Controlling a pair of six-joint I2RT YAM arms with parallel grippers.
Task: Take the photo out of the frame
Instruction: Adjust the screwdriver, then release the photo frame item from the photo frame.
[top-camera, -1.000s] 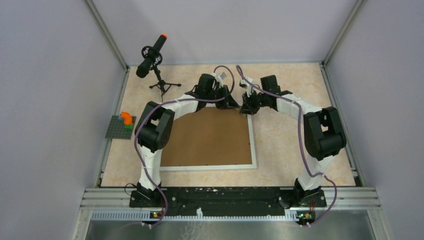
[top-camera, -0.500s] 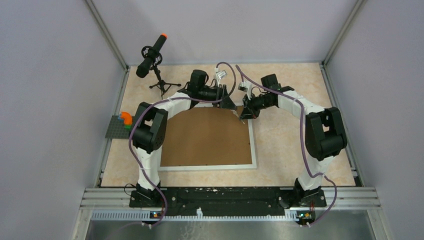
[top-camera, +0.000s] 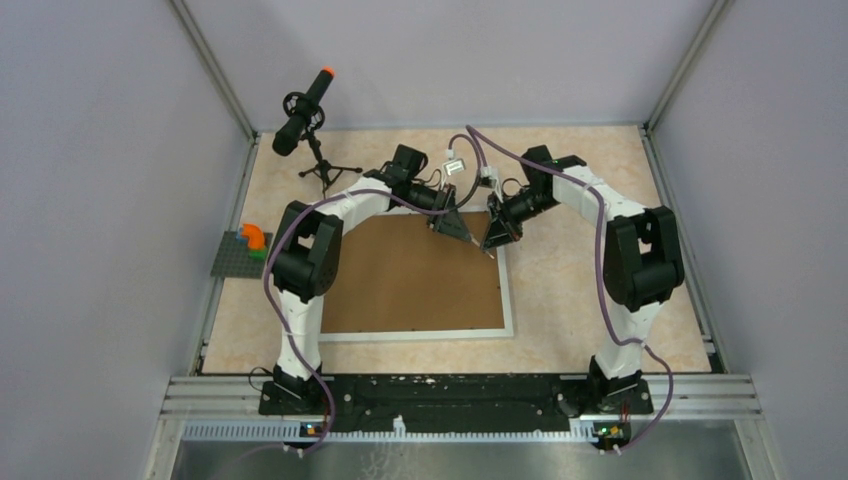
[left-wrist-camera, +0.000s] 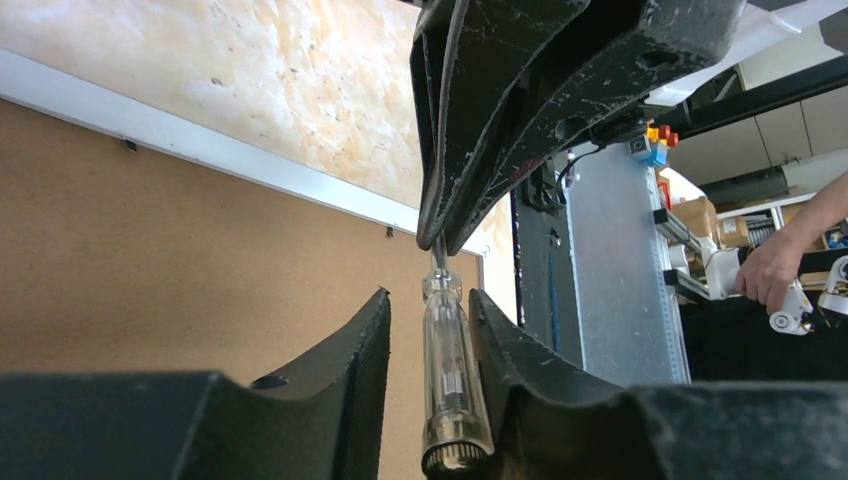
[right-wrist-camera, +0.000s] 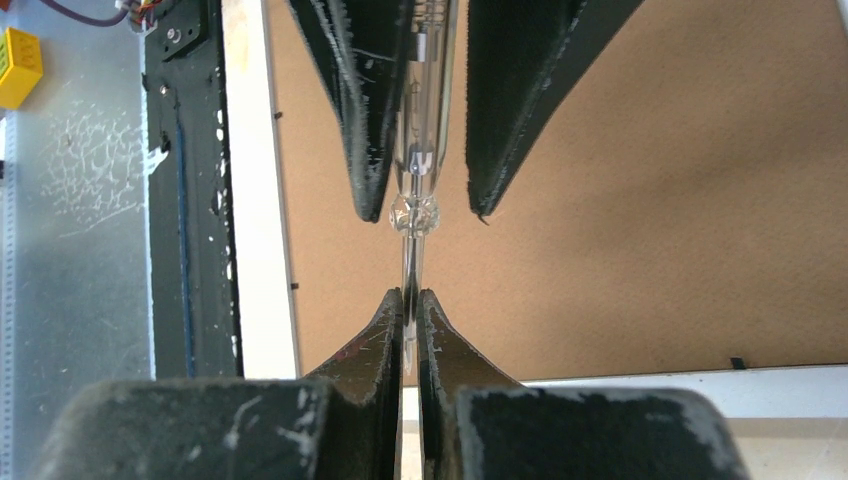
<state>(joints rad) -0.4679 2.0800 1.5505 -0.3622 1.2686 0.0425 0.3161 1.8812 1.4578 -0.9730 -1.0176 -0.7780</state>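
Observation:
The white frame (top-camera: 508, 290) lies face down on the table, its brown backing board (top-camera: 415, 275) up. The photo is hidden under the board. A small screwdriver with a clear handle (left-wrist-camera: 452, 370) is held level above the board's far right corner. My right gripper (right-wrist-camera: 409, 293) is shut on its thin metal shaft (right-wrist-camera: 410, 262). My left gripper (left-wrist-camera: 430, 295) is open around the clear handle, which touches one finger with a gap to the other. In the top view the left gripper (top-camera: 462, 232) and the right gripper (top-camera: 490, 243) meet tip to tip.
A black microphone with an orange tip (top-camera: 300, 115) stands on a tripod at the far left. A grey baseplate with coloured blocks (top-camera: 243, 250) sits at the left edge. Enclosure walls stand on three sides. Small black tabs (right-wrist-camera: 735, 362) hold the board along the frame's inner edge.
Both grippers have moved from the frame's far edge toward me, over the board's far right corner. They have tilted and stayed close, tip to tip.

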